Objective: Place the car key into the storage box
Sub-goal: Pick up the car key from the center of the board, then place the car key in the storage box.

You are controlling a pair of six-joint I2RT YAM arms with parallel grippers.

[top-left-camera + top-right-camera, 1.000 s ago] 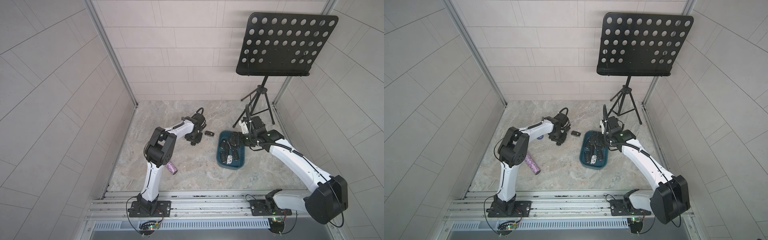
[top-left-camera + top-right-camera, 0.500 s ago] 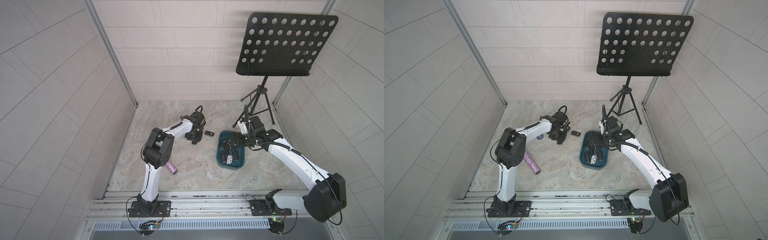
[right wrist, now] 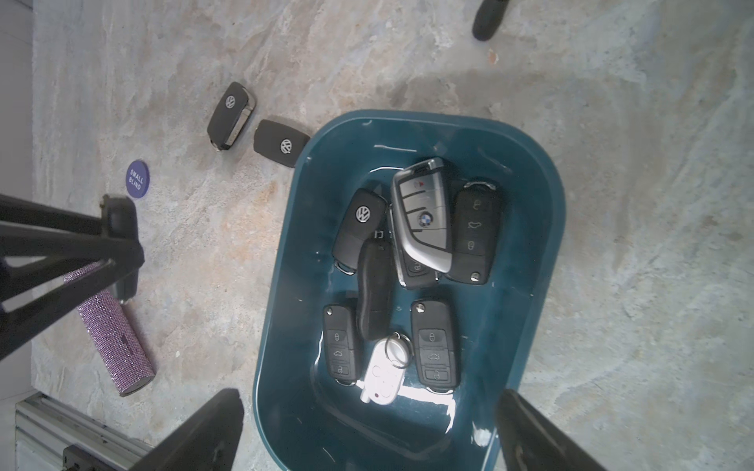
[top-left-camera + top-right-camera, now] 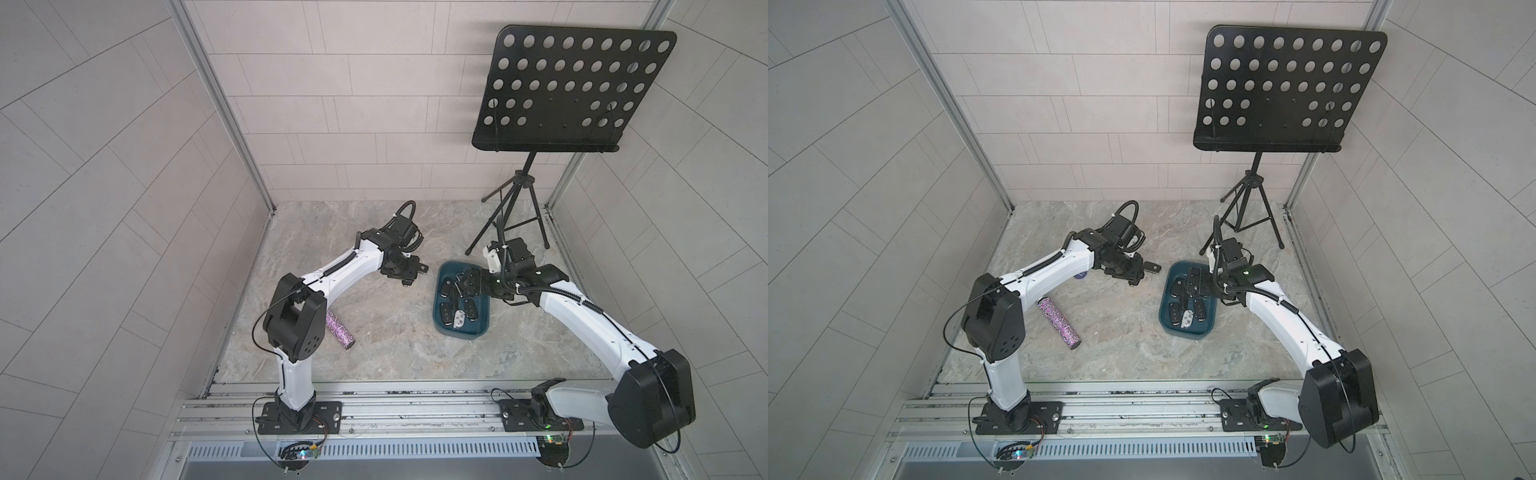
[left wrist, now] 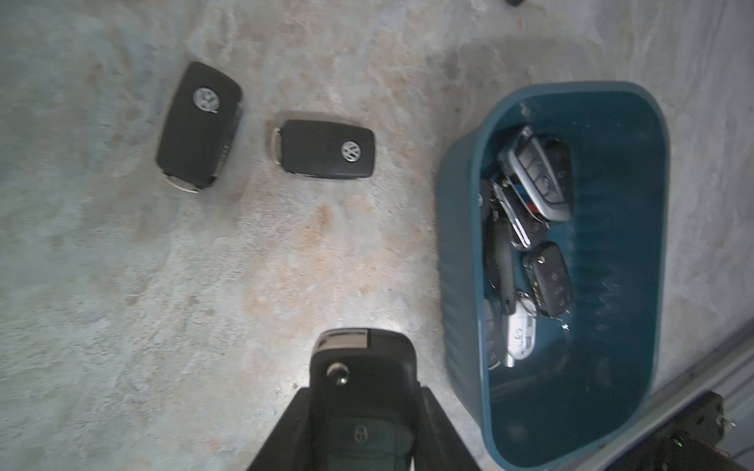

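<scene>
- L gripper (image 5: pixel 363 412) clamped on black car key (image 5: pixel 361 363); I see them mid-frame in both top views, just left of the storage box (image 4: pixel 461 332), not touching it.
- R gripper (image 3: pixel 369 397) jaws wide apart, empty, hovering over box w/ several fobs (image 3: pixel 424 216) inside.

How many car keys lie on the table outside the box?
2: nearer black fob beside the dark teal plastic storage box, farther black fob beyond. A third fob is in the left hand.
</scene>
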